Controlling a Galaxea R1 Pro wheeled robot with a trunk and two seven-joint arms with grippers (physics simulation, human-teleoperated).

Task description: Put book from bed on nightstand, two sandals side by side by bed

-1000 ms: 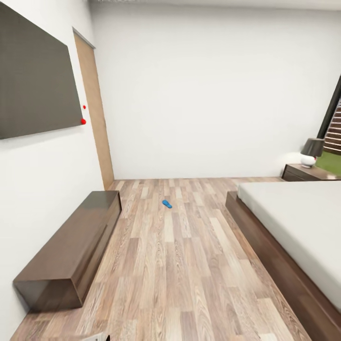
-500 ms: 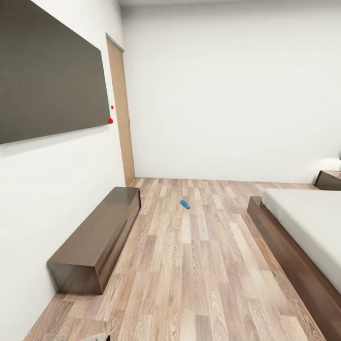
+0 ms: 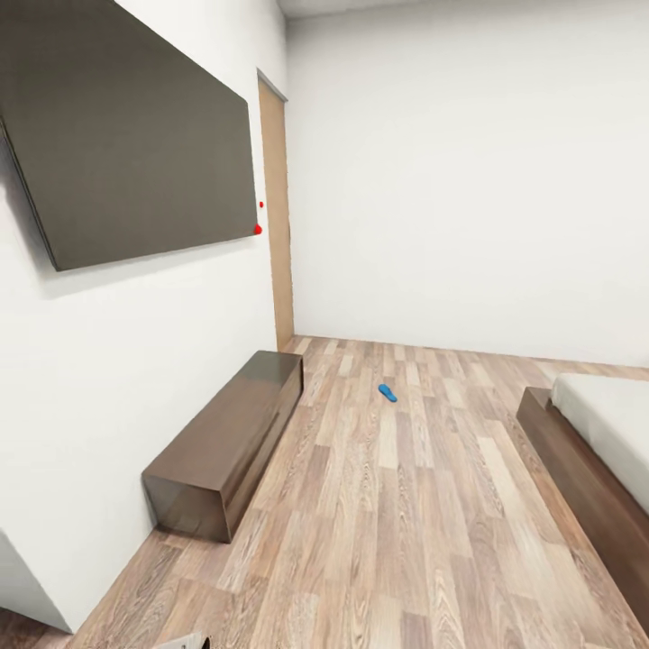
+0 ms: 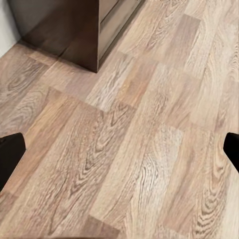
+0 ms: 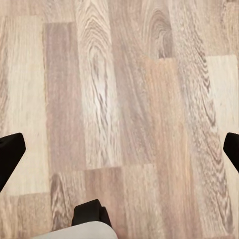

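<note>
Bed [image 3: 586,451] cut off at frame edge; one sandal [image 3: 388,393] lying aslant on floor [image 3: 406,523]; both end effectors released.

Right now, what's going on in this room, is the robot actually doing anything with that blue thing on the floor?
Nothing is being handled yet. One blue sandal lies alone on the wood floor, out in the open between the low dark cabinet by the wall and the bed at the right. Both wrist cameras look down at bare planks, and the left claw and right claw are spread open with nothing between their tips.
</note>
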